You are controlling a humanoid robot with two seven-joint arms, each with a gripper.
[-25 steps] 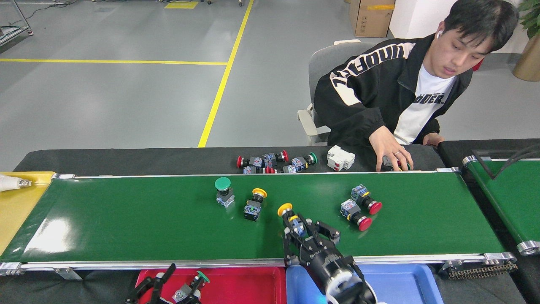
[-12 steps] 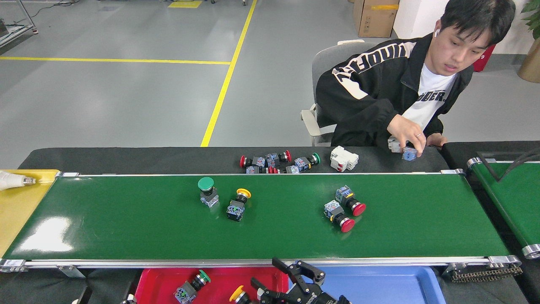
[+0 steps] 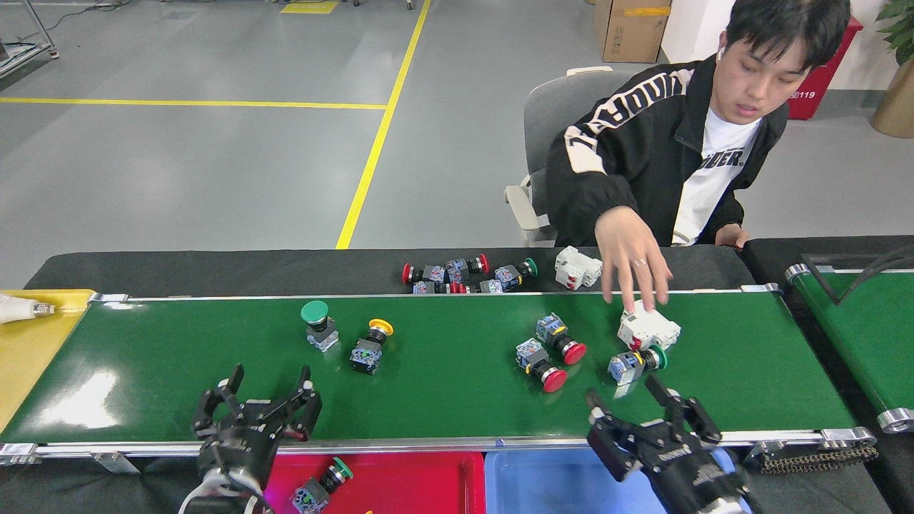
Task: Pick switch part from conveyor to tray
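The conveyor (image 3: pixel 178 371) carries 5 push-button switch parts and a white block. A green switch (image 3: pixel 318 325) stands upright left of centre, with a yellow switch (image 3: pixel 370 348) lying just to its right. Near the middle, 2 red switches (image 3: pixel 560 341) (image 3: pixel 540 365) lie side by side, caps toward the robot. Further right, a green-capped switch (image 3: pixel 635 363) lies just in front of the white block (image 3: pixel 647 328), which the person's hand (image 3: pixel 632 253) touches with its fingertips. The left gripper (image 3: pixel 268 400) hovers over the near edge of the belt at the left, fingers spread wide, holding nothing. The right gripper (image 3: pixel 646 407) is over the near edge at the right, also wide open and empty, just in front of the green-capped switch. Below the belt, the red tray (image 3: pixel 428 485) holds 1 green switch (image 3: pixel 318 489); the blue tray (image 3: pixel 543 485) sits beside it. More switches (image 3: pixel 468 275) and another white block (image 3: pixel 577 266) lie on the black surface behind the belt. A yellow tray (image 3: pixel 28 343) is at the left end.
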